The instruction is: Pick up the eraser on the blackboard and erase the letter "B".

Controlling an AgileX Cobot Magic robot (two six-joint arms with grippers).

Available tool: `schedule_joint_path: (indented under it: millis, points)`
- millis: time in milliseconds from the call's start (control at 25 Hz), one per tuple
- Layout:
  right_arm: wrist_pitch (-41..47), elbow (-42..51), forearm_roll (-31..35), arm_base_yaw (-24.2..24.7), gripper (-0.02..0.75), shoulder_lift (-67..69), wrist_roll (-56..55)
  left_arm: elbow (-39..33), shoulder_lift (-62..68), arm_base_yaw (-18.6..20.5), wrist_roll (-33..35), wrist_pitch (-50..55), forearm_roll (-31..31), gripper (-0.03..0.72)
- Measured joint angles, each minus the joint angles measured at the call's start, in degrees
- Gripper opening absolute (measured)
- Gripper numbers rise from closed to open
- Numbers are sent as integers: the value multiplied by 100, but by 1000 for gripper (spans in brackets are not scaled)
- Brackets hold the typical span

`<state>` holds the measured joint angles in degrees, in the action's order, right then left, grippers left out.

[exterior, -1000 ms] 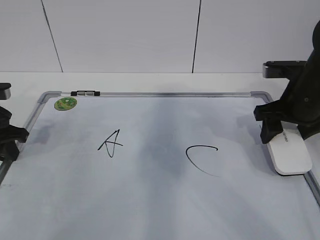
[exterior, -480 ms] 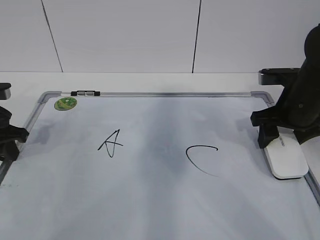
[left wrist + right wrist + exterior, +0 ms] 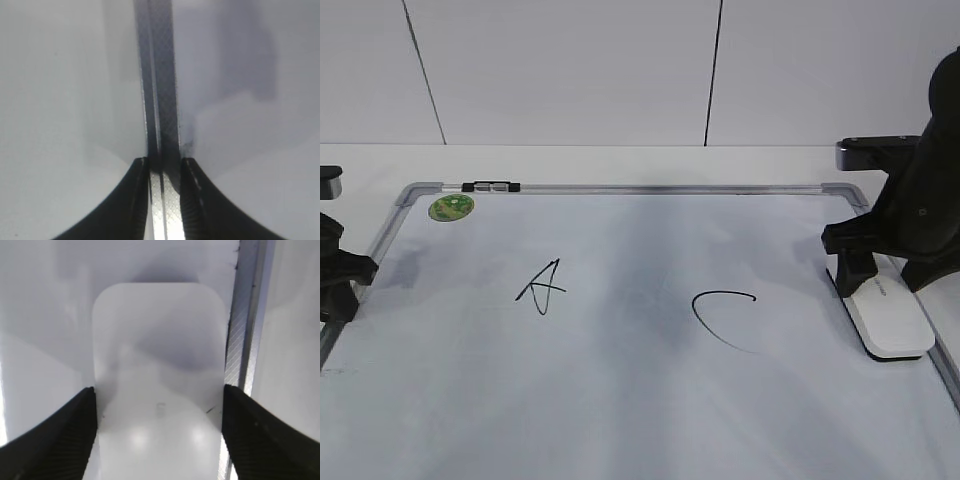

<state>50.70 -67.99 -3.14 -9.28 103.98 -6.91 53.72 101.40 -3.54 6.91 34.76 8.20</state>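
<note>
Blackboard (image 3: 620, 400) shows only "A" (image 3: 542, 286) and "C" (image 3: 722, 318); no "B" visible. Eraser (image 3: 887, 318) lies flat at its right edge, between the right gripper (image 3: 159, 425)'s fingers, seemingly touching both. Left gripper (image 3: 164, 172) pinches the frame (image 3: 159, 90). Dragging risks smearing "C".

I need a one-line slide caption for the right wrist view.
Right gripper straddling the white eraser on the blackboard, beside its grey frame.
</note>
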Motion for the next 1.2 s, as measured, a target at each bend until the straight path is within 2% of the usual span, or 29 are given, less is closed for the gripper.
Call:
schedule_joint_path:
  millis: [480,760,1040,1120,1200]
  points:
    - [134,-283,0,0,596,-280,35,0,0,0,0,0,0,146]
    - [-261,-398,0,0,591,-933,86,0,0,0,0,0,0,146]
    - [-283,-398,0,0,466,-1052,152,0,0,0,0,0,0,147]
    - [-283,-398,0,0,457,-1110,178,0,0,0,0,0,-12,161]
    - [-272,-398,24,0,470,-1208,240,0,-11,0,11,13,-63,216]
